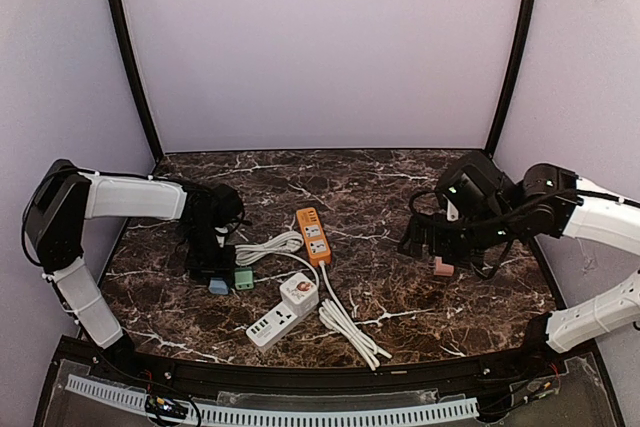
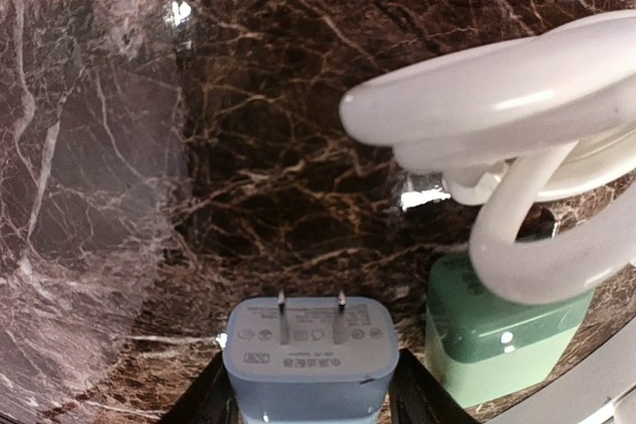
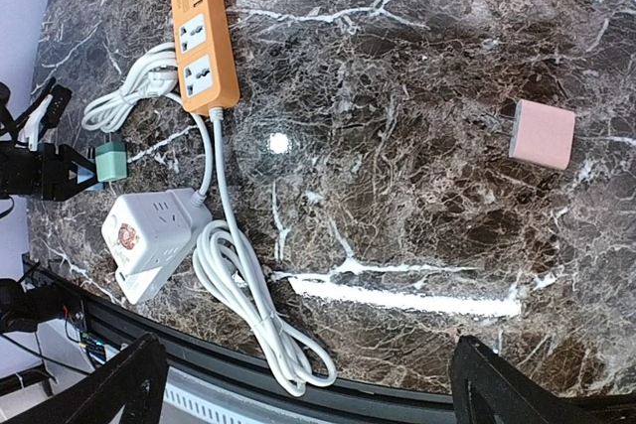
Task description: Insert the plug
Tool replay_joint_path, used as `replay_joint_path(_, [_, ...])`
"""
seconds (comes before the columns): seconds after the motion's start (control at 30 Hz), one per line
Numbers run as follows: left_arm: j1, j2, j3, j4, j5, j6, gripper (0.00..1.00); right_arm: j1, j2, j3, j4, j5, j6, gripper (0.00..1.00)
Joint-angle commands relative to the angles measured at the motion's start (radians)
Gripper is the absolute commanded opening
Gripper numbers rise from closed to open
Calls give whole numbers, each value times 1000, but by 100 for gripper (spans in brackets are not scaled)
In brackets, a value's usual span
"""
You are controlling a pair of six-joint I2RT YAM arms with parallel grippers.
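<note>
A blue plug (image 2: 310, 354) stands on the marble with its two prongs pointing up toward the camera. My left gripper (image 2: 310, 389) has a black finger pressed to each of its sides; from above, the gripper (image 1: 213, 265) sits right over the plug (image 1: 218, 286). A green plug (image 2: 502, 330) stands just to its right. The orange power strip (image 1: 313, 235) lies mid-table and the white power strip (image 1: 285, 309) lies nearer the front. My right gripper (image 3: 308, 384) is wide open and empty, hovering above the marble. A pink plug (image 3: 542, 134) lies near it.
A coiled white cable (image 2: 517, 136) overhangs the green plug. Another bundled white cord (image 1: 350, 329) lies by the front edge, right of the white strip. A black frame rim (image 1: 300, 372) borders the near side. Walls close in at the left, right and back.
</note>
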Motion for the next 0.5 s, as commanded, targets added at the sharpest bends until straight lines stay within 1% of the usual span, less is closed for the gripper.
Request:
replay_joint_path(0.0, [-2,14,23,-12,-3,26,53,-1,-28,-19,0,-11,18,99])
replay_joint_path(0.07, [-2,21,31,-19,-10,37,56,-1,-29,-18,-1,-14,20,99])
replay_joint_path(0.13, [-2,30,43,-27,-18,52,58,-1,-29,-18,-1,-15,21,99])
replay_joint_path(0.23, [1,47,56,-32,-24,71,57,-1,-35,-21,-1,-17,25,99])
replay_joint_path(0.3, [4,58,64,-38,-38,79,54,-1,-40,-25,0,-18,30,99])
replay_joint_path(0.47, [7,60,65,-39,-39,82,41,1,-57,-34,0,-18,40,99])
